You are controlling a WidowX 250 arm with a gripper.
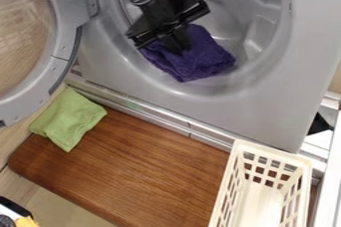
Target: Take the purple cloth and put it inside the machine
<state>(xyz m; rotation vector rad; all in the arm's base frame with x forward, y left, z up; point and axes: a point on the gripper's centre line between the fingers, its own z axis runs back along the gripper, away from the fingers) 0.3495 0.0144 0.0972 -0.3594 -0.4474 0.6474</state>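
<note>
Purple textured cloth (pixel 201 60), one, lies at seven o'clock inside the round mouth of the grey machine (pixel 309 47), black tool (pixel 176 46) against it, grip indeterminable; step: apparently placement; next: release if held, withdraw toward eleven o'clock.

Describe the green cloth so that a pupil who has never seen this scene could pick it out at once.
Find the grey machine with its round door swung open. Below it in the view is a brown wooden board; the green cloth lies over its edge, near the door. It is light green and outside, unlike the purple cloth in the machine's opening.
</note>
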